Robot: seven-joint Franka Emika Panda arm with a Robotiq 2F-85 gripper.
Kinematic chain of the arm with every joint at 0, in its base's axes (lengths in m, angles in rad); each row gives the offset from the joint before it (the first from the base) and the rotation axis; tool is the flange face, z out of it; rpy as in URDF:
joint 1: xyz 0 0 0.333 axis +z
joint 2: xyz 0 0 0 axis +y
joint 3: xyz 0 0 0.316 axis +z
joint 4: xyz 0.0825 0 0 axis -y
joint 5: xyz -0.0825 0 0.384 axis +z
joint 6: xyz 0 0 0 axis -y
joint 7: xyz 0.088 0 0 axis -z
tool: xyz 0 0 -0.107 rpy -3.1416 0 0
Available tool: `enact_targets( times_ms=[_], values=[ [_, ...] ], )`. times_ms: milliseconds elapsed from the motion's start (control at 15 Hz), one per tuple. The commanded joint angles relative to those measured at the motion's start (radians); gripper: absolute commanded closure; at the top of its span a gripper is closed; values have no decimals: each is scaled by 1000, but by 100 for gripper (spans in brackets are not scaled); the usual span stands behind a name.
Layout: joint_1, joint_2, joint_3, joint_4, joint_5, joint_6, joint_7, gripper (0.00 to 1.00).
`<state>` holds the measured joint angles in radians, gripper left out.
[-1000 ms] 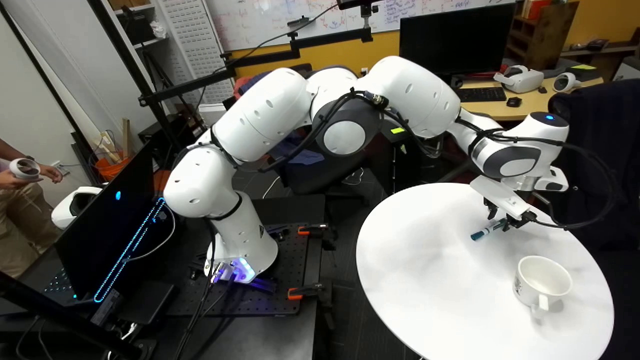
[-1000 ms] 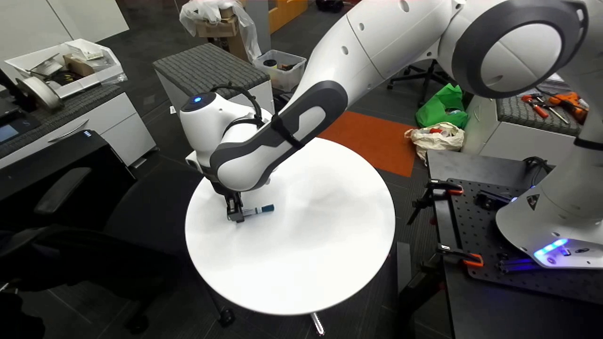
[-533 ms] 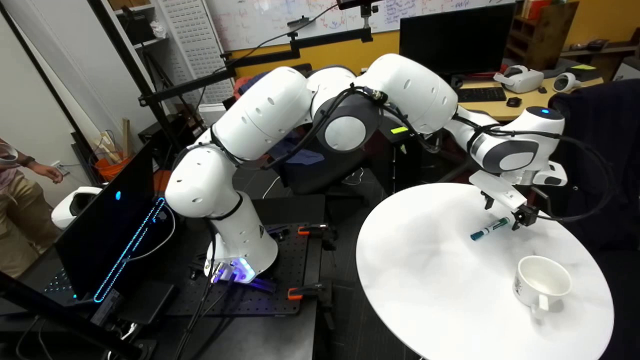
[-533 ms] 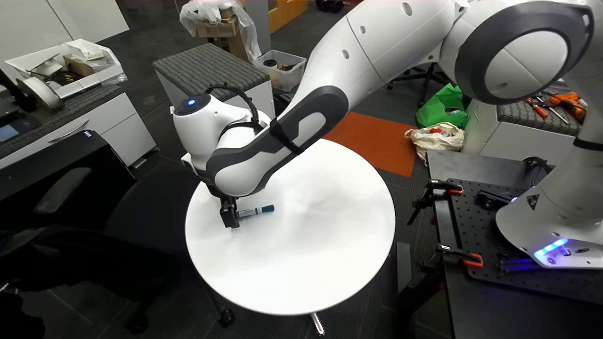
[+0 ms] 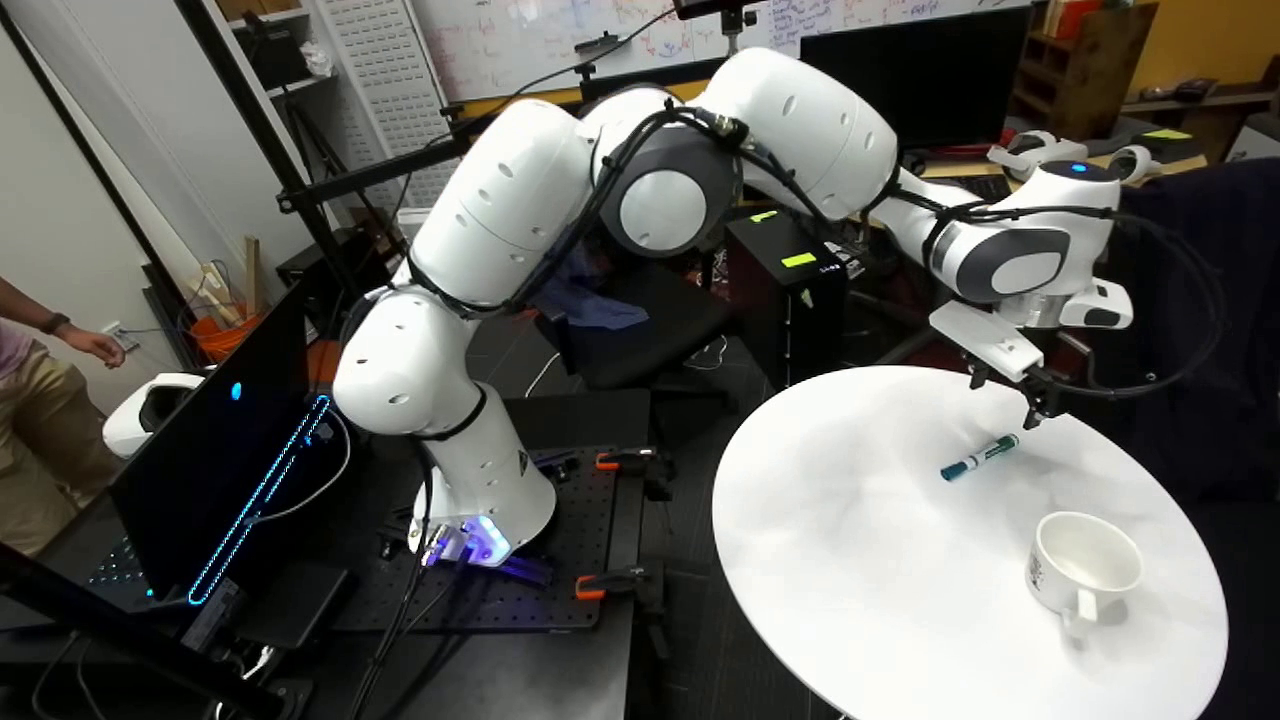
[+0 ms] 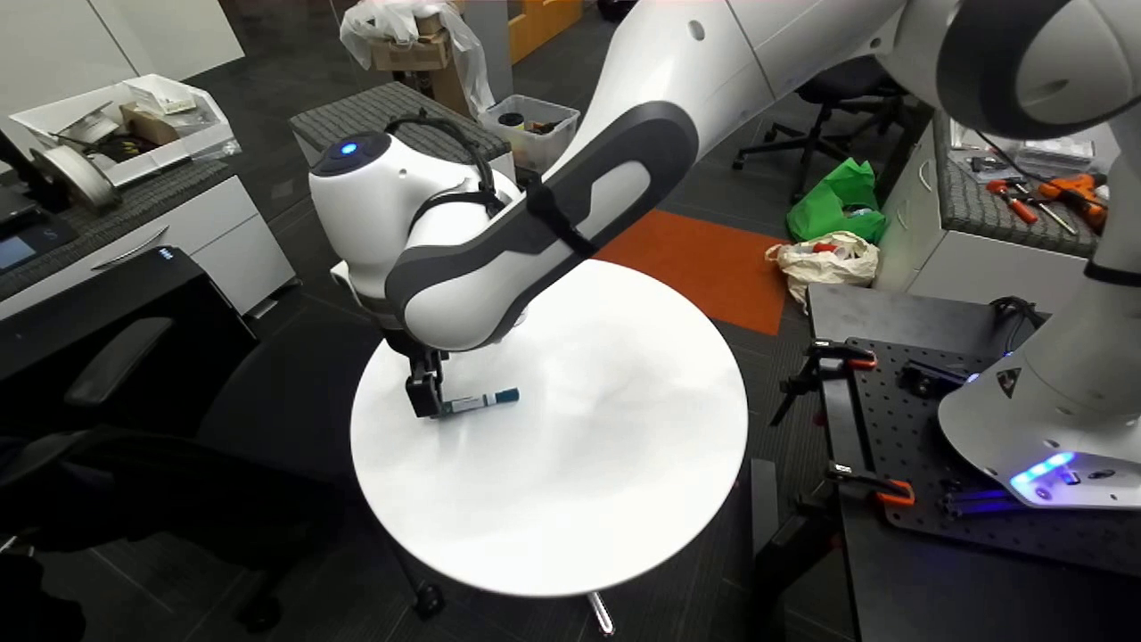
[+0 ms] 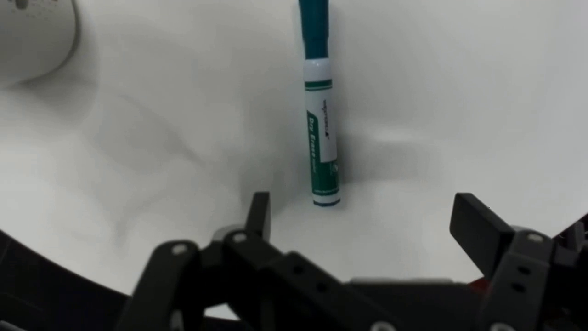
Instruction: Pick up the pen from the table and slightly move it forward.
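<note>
The pen point(image 7: 321, 119), a marker with a teal cap and a white and green barrel, lies flat on the round white table point(image 5: 850, 520). Both exterior views show this pen point(image 5: 980, 457) point(image 6: 481, 401) near the table's edge away from the arm's base. My gripper point(image 7: 363, 198) is open, its fingers point(image 7: 477, 230) wide apart with only bare tabletop visible between them. In the wrist view the barrel's end sits just ahead of the gap, nearer the left finger. An exterior view has the gripper point(image 5: 1006, 400) raised above the tabletop, apart from the pen.
A white cup point(image 5: 1085, 565) stands on the table to one side of the pen; its side point(image 7: 32, 41) shows at the wrist view's upper left corner. Dark chairs point(image 6: 267, 401) border the table's far edge. A desk with a monitor point(image 5: 915, 85) is behind the arm.
The jaws, around the pen's end a second ago, have spread wider and let it go. The gripper has risen and backed off from it. The pen lies where it was.
</note>
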<state>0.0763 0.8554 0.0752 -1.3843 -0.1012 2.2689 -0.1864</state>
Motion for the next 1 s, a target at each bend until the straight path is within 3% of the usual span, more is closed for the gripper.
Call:
enact_targets(
  times_ms=[0,667,733,933],
  values=[
    [16,-156,-28,-191,-21,53,55,0],
    [23,-372,-63,-467,-80,190,151,0],
    [11,-300,-50,-372,-59,140,116,0],
    [10,-333,-49,-417,-59,159,116,0]
  ],
)
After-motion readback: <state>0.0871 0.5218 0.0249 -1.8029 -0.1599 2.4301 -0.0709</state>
